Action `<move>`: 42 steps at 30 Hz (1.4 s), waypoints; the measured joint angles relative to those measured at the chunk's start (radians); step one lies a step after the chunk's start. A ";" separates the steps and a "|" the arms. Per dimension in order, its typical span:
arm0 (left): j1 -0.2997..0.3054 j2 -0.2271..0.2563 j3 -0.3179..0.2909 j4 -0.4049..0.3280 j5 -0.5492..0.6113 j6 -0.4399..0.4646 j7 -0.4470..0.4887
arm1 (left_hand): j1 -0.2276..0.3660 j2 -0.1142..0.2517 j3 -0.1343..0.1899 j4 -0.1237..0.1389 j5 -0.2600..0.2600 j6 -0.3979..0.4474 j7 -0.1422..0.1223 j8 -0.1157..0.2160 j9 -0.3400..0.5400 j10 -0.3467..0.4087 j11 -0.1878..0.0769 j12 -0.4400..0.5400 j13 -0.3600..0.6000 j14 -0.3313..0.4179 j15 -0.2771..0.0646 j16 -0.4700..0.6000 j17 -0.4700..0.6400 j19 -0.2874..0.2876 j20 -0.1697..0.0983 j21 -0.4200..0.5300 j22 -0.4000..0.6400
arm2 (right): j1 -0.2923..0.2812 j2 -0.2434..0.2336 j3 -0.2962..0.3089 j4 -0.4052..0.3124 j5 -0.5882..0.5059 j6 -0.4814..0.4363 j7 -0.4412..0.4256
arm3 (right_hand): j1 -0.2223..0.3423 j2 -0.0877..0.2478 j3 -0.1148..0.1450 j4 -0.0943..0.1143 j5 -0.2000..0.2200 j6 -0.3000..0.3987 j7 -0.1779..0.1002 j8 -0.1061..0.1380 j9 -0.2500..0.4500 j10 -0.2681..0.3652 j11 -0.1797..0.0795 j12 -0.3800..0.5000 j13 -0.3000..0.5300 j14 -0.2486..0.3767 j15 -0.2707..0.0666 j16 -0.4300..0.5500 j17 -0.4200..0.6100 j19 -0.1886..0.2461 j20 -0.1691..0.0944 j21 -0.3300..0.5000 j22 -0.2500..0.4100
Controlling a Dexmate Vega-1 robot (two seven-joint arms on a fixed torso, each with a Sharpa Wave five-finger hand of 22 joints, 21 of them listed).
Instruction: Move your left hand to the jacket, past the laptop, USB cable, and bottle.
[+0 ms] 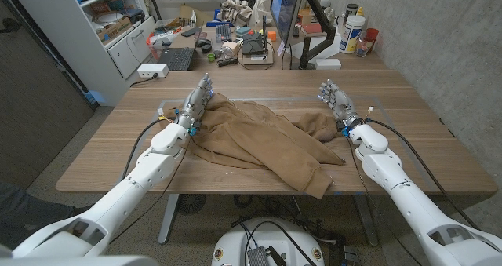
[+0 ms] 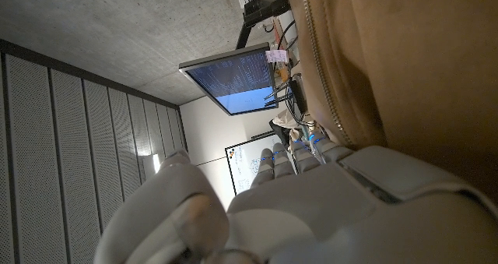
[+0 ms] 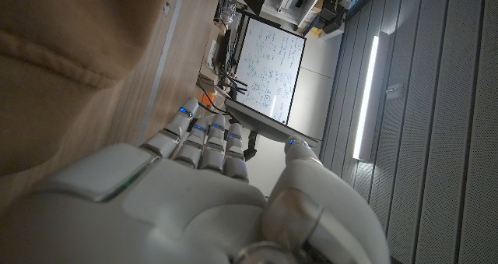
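The brown jacket point(image 1: 259, 140) lies rumpled across the middle of the bench point(image 1: 408, 101). The left hand point(image 1: 196, 103) rests at its ten o'clock edge, fingers straight, gripping nothing. At three o'clock the right hand point(image 1: 336, 100) stands just beside the cloth, equally empty, fingers extended.

I cannot see whether my left hand point(image 1: 196, 103) touches the jacket point(image 1: 259, 140) or only stands beside it. One of the jacket's cuffs pokes just past the table point(image 1: 408, 109) edge, in plain view.
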 measured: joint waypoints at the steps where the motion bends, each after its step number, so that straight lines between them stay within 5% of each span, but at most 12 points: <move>1: 0.000 0.000 0.000 -0.001 0.000 0.000 0.000 | 0.000 0.000 0.000 0.000 0.001 0.000 0.000 0.000 0.000 0.000 0.000 0.000 0.000 0.000 0.000 0.000 0.000 0.000 0.000 0.000 0.000 | 0.000 0.000 0.000 0.000 -0.001 0.000 0.001 | 0.000 0.000 0.000 0.000 0.000 0.000 0.000 0.000 0.000 0.002 0.002 0.000 0.000 0.000 0.000 0.000 0.000 0.000 0.000 0.000 0.000; 42: 0.028 0.054 -0.025 -0.103 0.005 -0.019 -0.020 | 0.018 0.018 0.000 0.000 0.003 0.008 0.000 0.000 0.000 0.009 -0.002 0.000 0.000 0.000 0.000 0.000 0.000 -0.009 -0.002 0.000 0.000 | 0.005 0.047 0.054 0.023 -0.039 0.019 0.025 | 0.000 0.000 0.005 -0.011 0.000 0.011 -0.011 0.000 0.000 0.011 0.000 0.000 0.000 0.005 -0.006 0.000 0.000 0.004 -0.004 -0.015 0.000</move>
